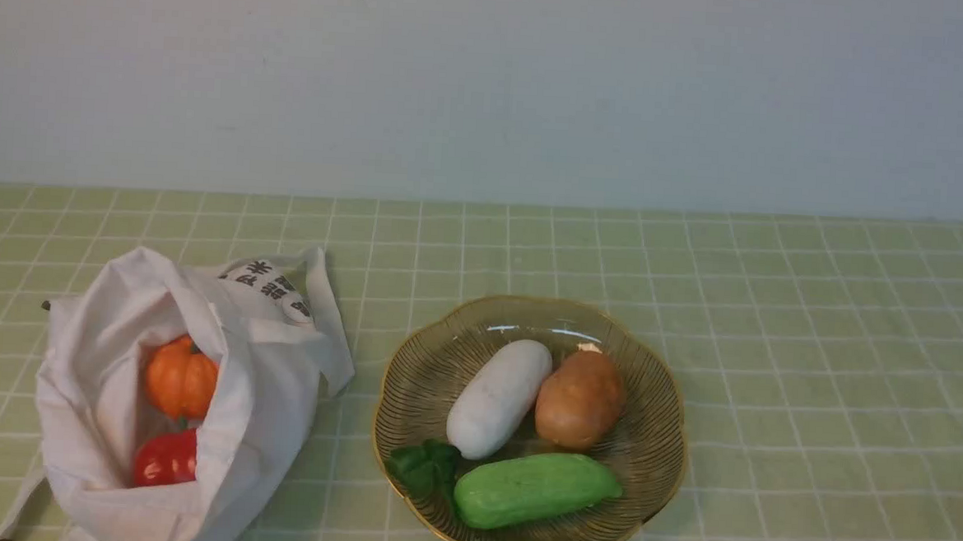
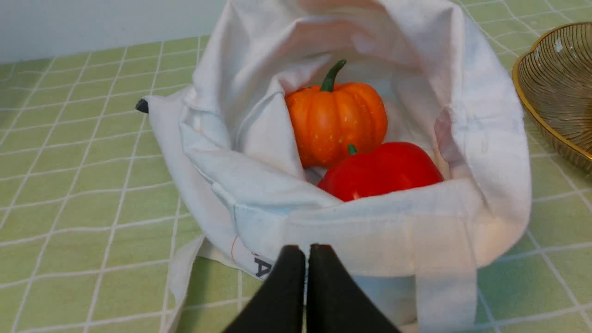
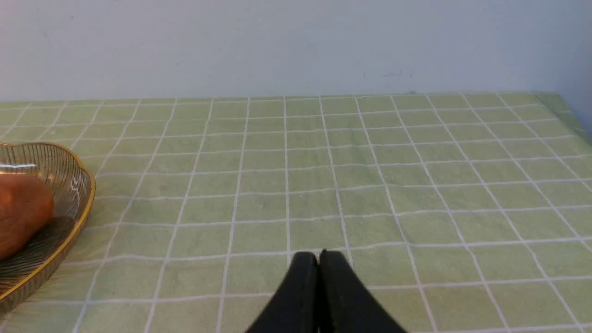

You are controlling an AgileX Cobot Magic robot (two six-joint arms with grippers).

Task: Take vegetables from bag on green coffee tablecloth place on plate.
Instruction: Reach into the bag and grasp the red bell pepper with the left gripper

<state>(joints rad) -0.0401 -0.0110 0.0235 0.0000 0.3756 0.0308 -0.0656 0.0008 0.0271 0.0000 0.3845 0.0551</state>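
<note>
1. Pale green checked tablecloth (image 1: 816, 337) covers the bench below a plain wall (image 1: 491, 81).
2. An off-white bag (image 1: 260, 407) lies at the left with its mouth open. Inside it, the orange pumpkin (image 1: 181, 377) and red bell pepper (image 1: 165, 458) touch.
3. Beside it, the amber glass plate (image 1: 435, 367) carries a white vegetable (image 1: 498, 397), a brown potato (image 1: 580, 399) and a green cucumber (image 1: 536, 489).
4. Left hand (image 2: 307, 259) is pressed closed and empty, just before the bag's hem.
5. Right hand (image 3: 318, 263) is likewise closed, above the tablecloth right of the plate.

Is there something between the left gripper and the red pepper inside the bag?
Yes. The near cloth edge of the bag rises between the shut left gripper and the red pepper, hiding its lower part. The pumpkin lies beyond the pepper, not in the way.
</note>
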